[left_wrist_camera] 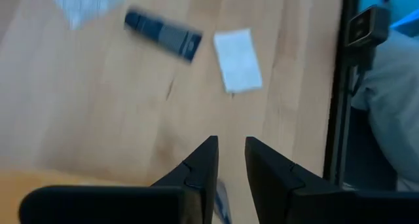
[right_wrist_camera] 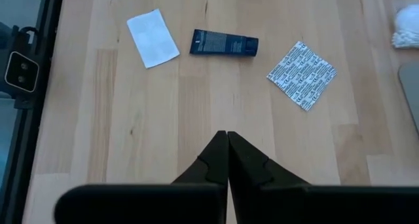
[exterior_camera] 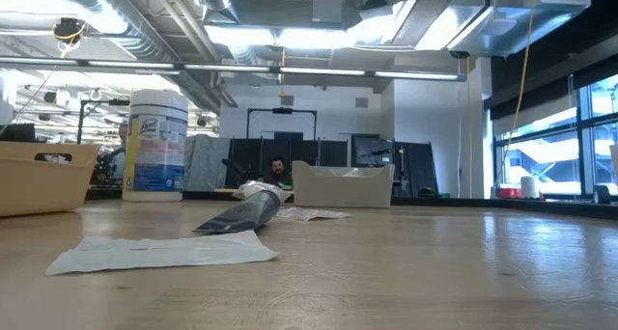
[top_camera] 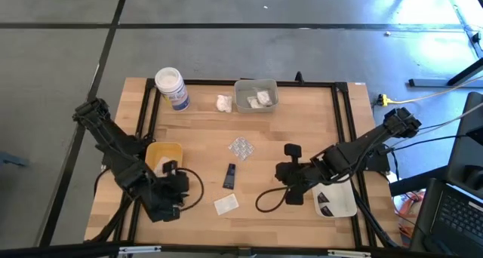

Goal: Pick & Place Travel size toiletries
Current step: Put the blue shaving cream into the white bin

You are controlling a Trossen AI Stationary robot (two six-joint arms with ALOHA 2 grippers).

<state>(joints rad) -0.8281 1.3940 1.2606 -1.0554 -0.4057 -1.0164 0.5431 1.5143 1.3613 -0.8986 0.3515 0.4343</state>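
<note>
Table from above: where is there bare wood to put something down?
Bare wood lies between the yellow tray and the blister pack, and right of the clear tray. It is crowded mid-table around the dark tube, white sachet and right gripper.

The big white jar [exterior_camera: 155, 144] carries a blue label with print, the blister pack [right_wrist_camera: 302, 66] fine lettering; only the jar's "Lysol" can be read.

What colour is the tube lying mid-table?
Dark navy blue tube, with a slightly lighter cap end; clearest in the right wrist view.
</note>
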